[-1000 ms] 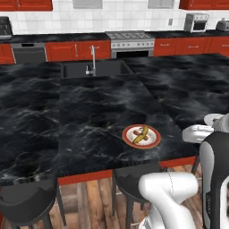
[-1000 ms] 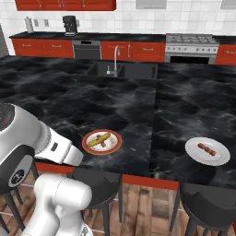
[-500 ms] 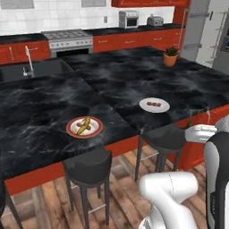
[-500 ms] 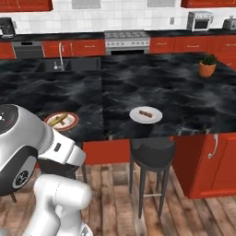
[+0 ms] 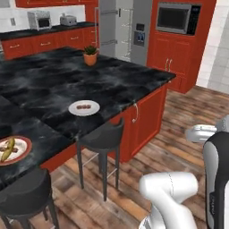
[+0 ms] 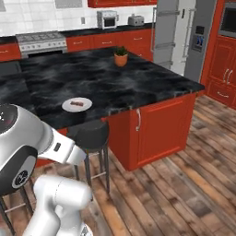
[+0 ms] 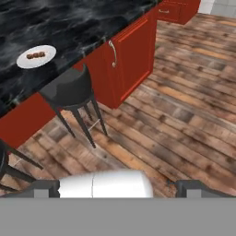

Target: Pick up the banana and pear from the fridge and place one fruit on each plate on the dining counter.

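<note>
Two plates: one loaded, one bare of fruit.
Jaws: spread wide, nothing between them; both tips sit at the bottom of the hand view, over the wooden floor (image 7: 184, 115).
Banana (image 5: 7, 150): lying on the near plate (image 5: 23, 154) at the tabletop's edge.
Far plate (image 5: 84, 108): carries only its brown morsel; waits for the pear.
Pear: cannot locate it; presumably inside the fridge (image 5: 120, 27), well apart beyond the dining counter (image 5: 49, 87).
Risk, route: the counter corner and a stool (image 5: 100, 136) stand near the path to the fridge; a tight turn could clip them.
Risk, grasp: a small round pear may roll or slip from the jaws if taken off-centre.
Risk, banana: near the rim, a bump could knock it off.
</note>
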